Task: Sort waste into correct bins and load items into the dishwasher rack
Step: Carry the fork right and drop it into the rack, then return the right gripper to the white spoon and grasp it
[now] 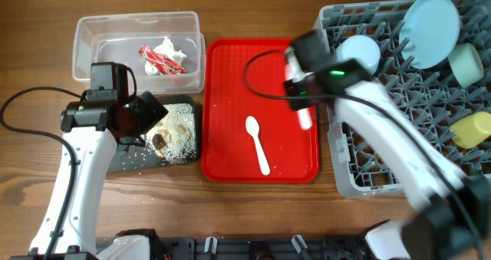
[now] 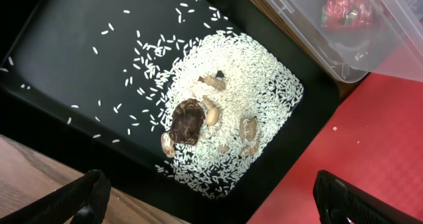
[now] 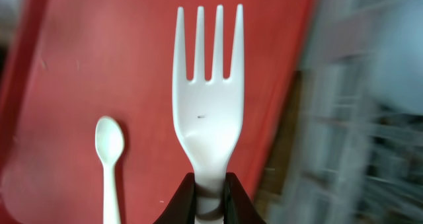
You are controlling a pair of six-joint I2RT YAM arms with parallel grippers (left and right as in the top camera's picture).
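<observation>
Only the right wrist view shows the right gripper (image 3: 210, 196) clamped on the fork (image 3: 207, 98) by its handle, tines at 12 o'clock, spoon (image 3: 109, 151) at its 9 o'clock on the red tray (image 3: 79, 59); overhead blurs it. The left gripper (image 2: 211, 194), fingers apart, hangs over rice (image 2: 244, 85) in the black tray (image 2: 59, 45), fingertips in view.

The dishwasher rack (image 3: 370, 125) is blurred and the spoon (image 3: 110, 143) runs off-frame.
</observation>
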